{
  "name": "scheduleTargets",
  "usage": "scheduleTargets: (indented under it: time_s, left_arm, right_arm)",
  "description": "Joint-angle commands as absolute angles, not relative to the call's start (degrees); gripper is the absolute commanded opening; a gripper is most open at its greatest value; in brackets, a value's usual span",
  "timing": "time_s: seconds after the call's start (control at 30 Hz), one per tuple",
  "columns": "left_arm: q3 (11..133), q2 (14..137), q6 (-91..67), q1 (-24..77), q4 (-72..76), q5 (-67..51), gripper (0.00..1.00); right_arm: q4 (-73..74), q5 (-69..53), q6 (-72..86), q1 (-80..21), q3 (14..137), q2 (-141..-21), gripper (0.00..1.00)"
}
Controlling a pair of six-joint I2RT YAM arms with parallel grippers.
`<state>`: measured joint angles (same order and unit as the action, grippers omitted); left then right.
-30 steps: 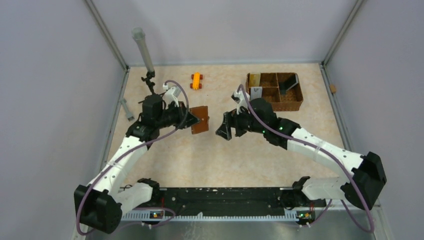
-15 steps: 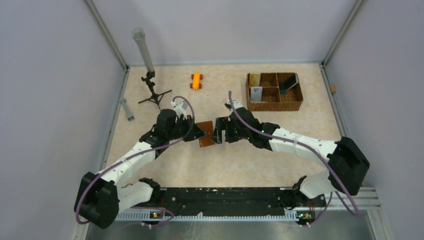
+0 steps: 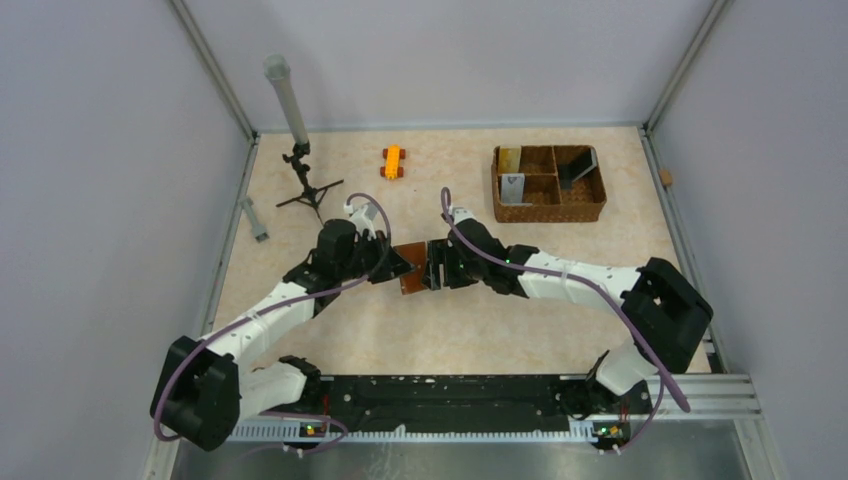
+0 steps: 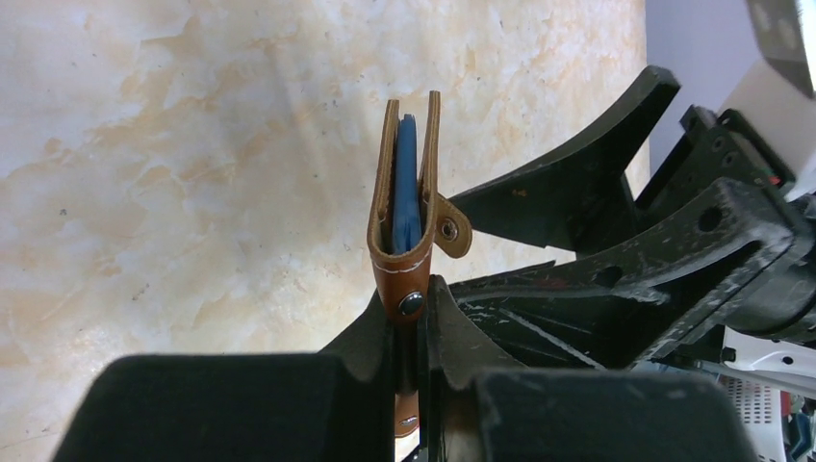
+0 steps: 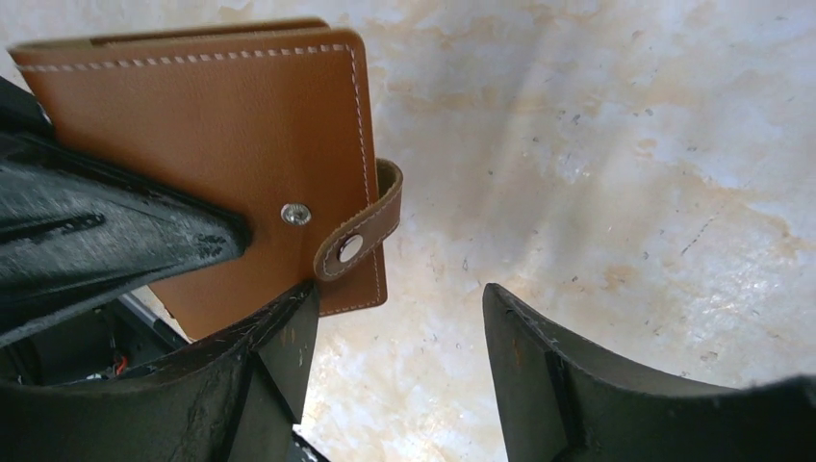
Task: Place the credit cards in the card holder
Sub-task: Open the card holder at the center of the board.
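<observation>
Left wrist: my left claw (image 4: 412, 332) clamps the brown leather bifold card holder (image 4: 404, 217) by its fold, presumably letting my open right claw (image 5: 399, 303) spread it.

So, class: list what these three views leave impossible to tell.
Left wrist: how many cards the card holder holds; seen edge-on, its covers hide the pockets.
Top view: how many credit cards lie in the basket; too small.
Left wrist: its lower edge, hidden by the left gripper.
</observation>
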<state>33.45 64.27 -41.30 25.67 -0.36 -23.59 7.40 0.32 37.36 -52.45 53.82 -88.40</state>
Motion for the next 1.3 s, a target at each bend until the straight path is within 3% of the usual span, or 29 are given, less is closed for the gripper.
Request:
scheduleTargets:
  time_s: [0.0, 0.2, 0.43, 0.57, 0.87, 1.03, 1.27]
  left_arm:
    - [33.28, 64.79, -41.70, 26.17, 2.48, -23.88, 0.00]
    - [32.92, 65.12, -41.78, 26.27, 2.99, -24.74, 0.00]
    - [33.17, 66.45, -41.20, 26.24, 3.09, -26.05, 0.00]
    - [32.94, 68.82, -41.18, 26.28, 3.51, -26.85, 0.04]
    - [33.49, 70.77, -35.70, 26.28, -3.22, -17.20, 0.65]
    - [32.84, 68.63, -35.22, 26.28, -3.42, -16.69, 0.76]
    - [28.55, 67.21, -42.20, 26.24, 7.06, -25.42, 0.85]
  right_arm:
    - [6.05, 4.00, 37.56, -53.05, 57.00, -88.25, 0.64]
    - [5.91, 5.69, 36.79, -52.96, 57.72, -88.85, 0.61]
    - [7.91, 8.32, 35.54, -52.96, 58.54, -90.39, 0.27]
    - [8.44, 9.89, 34.99, -52.93, 57.57, -88.84, 0.00]
    - [7.55, 5.86, 35.39, -53.00, 52.45, -86.91, 0.00]
    - [6.46, 2.04, 35.81, -52.94, 50.65, -83.89, 0.00]
    - [5.05, -3.12, 36.45, -52.96, 50.11, -79.19, 0.00]
